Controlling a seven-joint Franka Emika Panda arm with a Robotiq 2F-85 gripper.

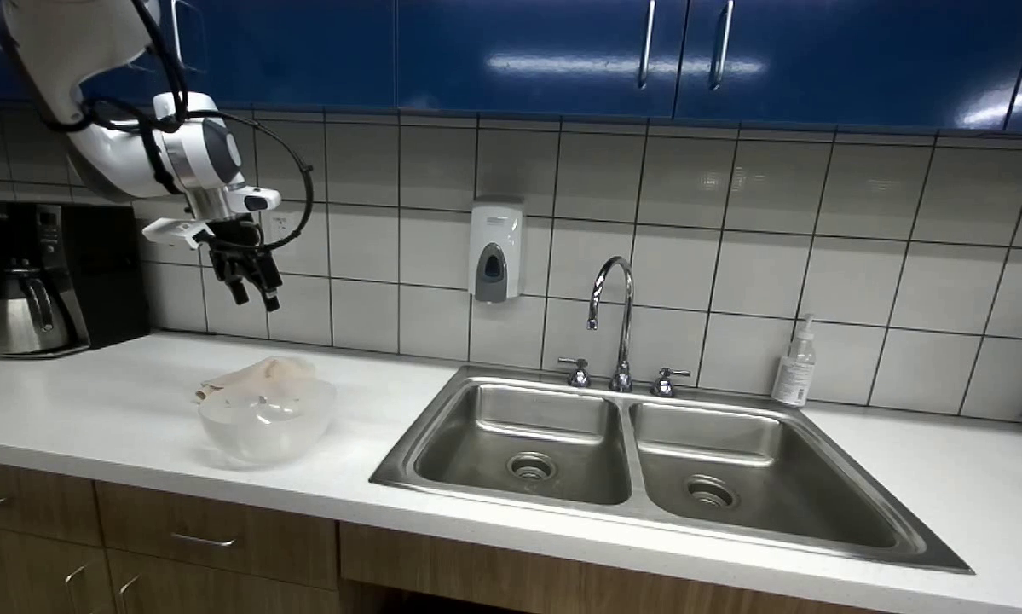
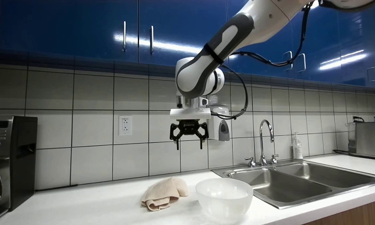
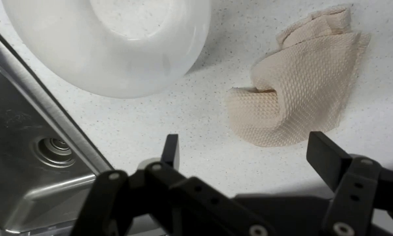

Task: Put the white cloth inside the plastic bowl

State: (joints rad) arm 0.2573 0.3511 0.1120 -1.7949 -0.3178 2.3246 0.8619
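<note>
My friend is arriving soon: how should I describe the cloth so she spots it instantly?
Start at the double steel sink set into the white counter. Beside the sink stands a cloudy bowl, and next to that, farther from the sink, lies the cloth. It is crumpled, peach-beige and dimpled, unlike the smooth, pale bowl.

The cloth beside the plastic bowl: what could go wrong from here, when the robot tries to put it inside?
The cloth lies rumpled and folded on the counter, so the open gripper may pinch only a top layer, and the rest could unfold or slip.
The plastic bowl stands close to the cloth, so the gripper might bump it on the way down.
The sink lies on the bowl's other side, so a bump could push the bowl towards it.
</note>
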